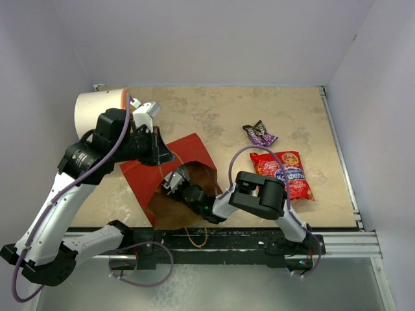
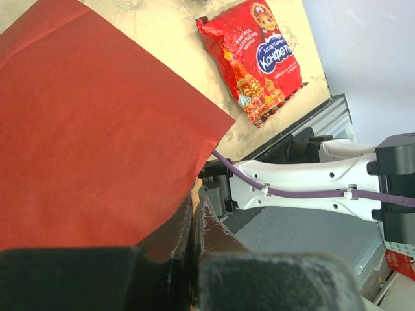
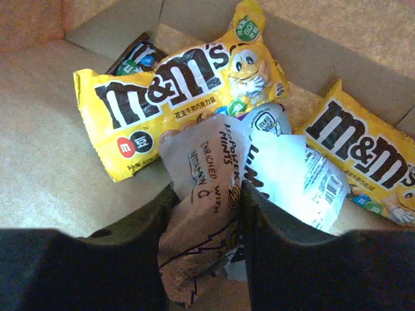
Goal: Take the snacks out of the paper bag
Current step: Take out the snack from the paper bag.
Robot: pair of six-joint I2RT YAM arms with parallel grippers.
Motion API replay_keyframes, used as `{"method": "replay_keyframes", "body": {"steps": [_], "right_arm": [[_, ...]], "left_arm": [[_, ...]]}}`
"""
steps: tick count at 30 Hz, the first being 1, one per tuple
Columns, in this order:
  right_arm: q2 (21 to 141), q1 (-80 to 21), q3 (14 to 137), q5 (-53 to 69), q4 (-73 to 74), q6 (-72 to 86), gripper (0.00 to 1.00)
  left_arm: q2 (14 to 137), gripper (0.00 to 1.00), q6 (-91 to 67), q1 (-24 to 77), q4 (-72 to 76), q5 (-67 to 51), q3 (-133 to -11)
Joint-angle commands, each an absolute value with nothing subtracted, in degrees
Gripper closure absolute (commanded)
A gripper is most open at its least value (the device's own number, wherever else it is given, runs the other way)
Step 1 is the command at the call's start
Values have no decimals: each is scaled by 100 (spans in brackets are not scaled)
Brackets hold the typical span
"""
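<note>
The paper bag (image 1: 188,152) lies on its side, red outside, its mouth toward the arms. My left gripper (image 1: 162,154) is shut on the bag's upper cord handle, holding the mouth up. My right gripper (image 1: 172,184) reaches inside the bag. There its fingers (image 3: 206,194) press both sides of a crumpled silvery wrapper (image 3: 207,152). Two yellow candy packets (image 3: 175,91) (image 3: 363,149) and a dark one (image 3: 133,58) lie behind it on the kraft floor (image 3: 52,142). Outside the bag lie the large red packet (image 1: 282,173) (image 2: 259,58) and a purple candy packet (image 1: 259,134).
A white cylinder with an orange end (image 1: 97,113) stands at the back left behind my left arm. A tan cord handle (image 1: 198,238) hangs over the table's near edge. White walls close the table on three sides.
</note>
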State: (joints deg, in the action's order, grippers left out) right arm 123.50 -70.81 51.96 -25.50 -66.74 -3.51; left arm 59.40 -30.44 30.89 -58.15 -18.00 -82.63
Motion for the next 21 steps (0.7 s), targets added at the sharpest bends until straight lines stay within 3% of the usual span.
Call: {"method": "replay_keyframes", "body": {"steps": [1,9,21], "right_arm": [[11899,-7056,4994,-2281,-6694,-385,62],[11010,-7064,4503,-1665,-6706,-295,85],[9625,-7186,3723,-769,-6196,241,93]], "left_arm": [[5913,100,-2975,3093,-5645,-1795,-8388],[5915,100,-2963,3088,-5634,-1586,-8379],[6030,100,-2955,3093,-5634,-1507,-8455]]}}
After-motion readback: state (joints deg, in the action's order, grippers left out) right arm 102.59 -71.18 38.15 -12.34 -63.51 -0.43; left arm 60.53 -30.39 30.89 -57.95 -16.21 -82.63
